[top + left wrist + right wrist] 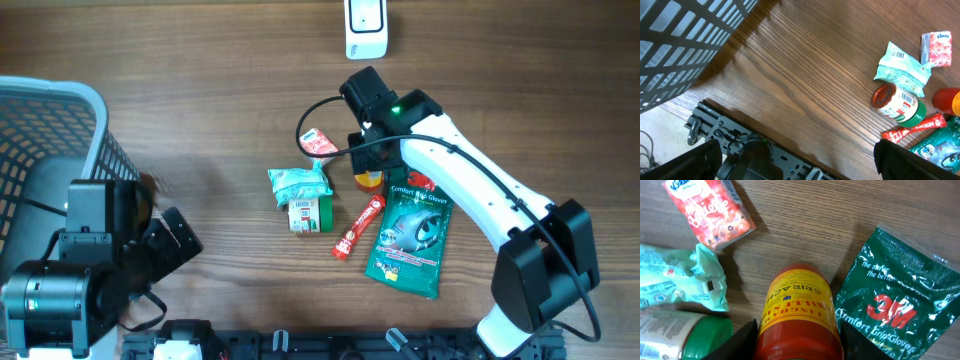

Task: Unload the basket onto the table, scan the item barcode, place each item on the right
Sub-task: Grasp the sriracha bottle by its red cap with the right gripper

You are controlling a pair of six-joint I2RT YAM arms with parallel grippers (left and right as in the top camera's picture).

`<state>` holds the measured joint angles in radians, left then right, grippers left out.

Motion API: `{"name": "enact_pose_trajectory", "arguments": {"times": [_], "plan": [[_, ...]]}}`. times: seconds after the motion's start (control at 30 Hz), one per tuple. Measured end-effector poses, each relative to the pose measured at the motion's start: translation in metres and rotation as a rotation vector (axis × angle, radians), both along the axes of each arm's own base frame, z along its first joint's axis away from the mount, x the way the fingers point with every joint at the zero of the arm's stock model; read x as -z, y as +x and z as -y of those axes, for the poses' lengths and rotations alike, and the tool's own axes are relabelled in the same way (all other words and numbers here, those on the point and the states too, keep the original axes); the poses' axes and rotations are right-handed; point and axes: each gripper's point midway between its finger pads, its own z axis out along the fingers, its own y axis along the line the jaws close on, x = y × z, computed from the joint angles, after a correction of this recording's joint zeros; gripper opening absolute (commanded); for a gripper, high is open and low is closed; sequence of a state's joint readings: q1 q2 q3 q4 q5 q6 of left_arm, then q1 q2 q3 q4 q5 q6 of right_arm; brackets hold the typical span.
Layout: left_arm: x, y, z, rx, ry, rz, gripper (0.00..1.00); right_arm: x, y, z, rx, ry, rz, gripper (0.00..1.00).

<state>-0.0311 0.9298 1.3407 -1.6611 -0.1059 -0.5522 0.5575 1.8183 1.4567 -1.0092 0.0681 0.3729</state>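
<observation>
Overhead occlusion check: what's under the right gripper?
A red sauce bottle with a yellow label, between the fingers of the right gripper. The overhead view shows only its orange end; the rest is covered, and a white barcode patch shows.

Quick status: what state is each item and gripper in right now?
Red sriracha bottle with yellow label: on table, between right jaws.
Right gripper: straddling bottle, grip unclear.
Left gripper: open, empty.
Green 3M gloves pack: lying flat.
White-labelled jar: on its side.
Mint-green packet: crumpled, barcode up.
</observation>
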Motion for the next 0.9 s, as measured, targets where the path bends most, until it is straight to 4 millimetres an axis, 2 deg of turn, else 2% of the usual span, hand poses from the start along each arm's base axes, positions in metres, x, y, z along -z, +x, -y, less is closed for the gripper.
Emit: {"name": "enact_pose_trajectory", "arguments": {"times": [0.17,0.27,0.33,0.37,0.4,0.47,0.57,0.63,0.7,0.73,0.77,0.83,0.9], "plan": [[0.000,0.000,0.000,0.000,0.000,0.000,1.00,-0.002,-0.006,0.005,0.171,0.009,-0.038,0.43],[0.000,0.000,0.000,0.000,0.000,0.000,1.00,-0.012,-0.001,0.012,0.429,0.056,-0.053,0.42],[0.000,0.000,0.000,0.000,0.000,0.000,1.00,-0.012,-0.003,0.008,0.594,0.114,-0.088,0.43],[0.000,0.000,0.000,0.000,0.000,0.000,1.00,-0.012,-0.004,0.005,0.653,0.139,-0.105,0.51],[0.000,0.000,0.000,0.000,0.000,0.000,1.00,-0.012,-0.006,0.003,0.688,0.155,-0.118,0.75],[0.000,0.000,0.000,0.000,0.000,0.000,1.00,-0.012,-0.008,-0.001,0.755,0.181,-0.143,0.99],[0.000,0.000,0.000,0.000,0.000,0.000,1.00,-0.015,-0.010,-0.005,0.783,0.209,-0.166,1.00],[0.000,0.000,0.000,0.000,0.000,0.000,1.00,-0.035,-0.006,-0.001,0.774,0.256,-0.135,1.00],[0.000,0.000,0.000,0.000,0.000,0.000,1.00,-0.083,0.003,0.011,0.765,0.364,-0.042,1.00],[0.000,0.000,0.000,0.000,0.000,0.000,1.00,-0.113,0.006,0.027,0.785,0.433,0.008,1.00],[0.000,0.000,0.000,0.000,0.000,0.000,1.00,-0.131,0.006,0.043,0.816,0.472,0.033,1.00],[0.000,0.000,0.000,0.000,0.000,0.000,1.00,-0.140,0.009,0.085,0.915,0.526,0.008,1.00],[0.000,0.000,0.000,0.000,0.000,0.000,1.00,-0.127,0.017,0.097,0.942,0.569,-0.057,1.00]]}}
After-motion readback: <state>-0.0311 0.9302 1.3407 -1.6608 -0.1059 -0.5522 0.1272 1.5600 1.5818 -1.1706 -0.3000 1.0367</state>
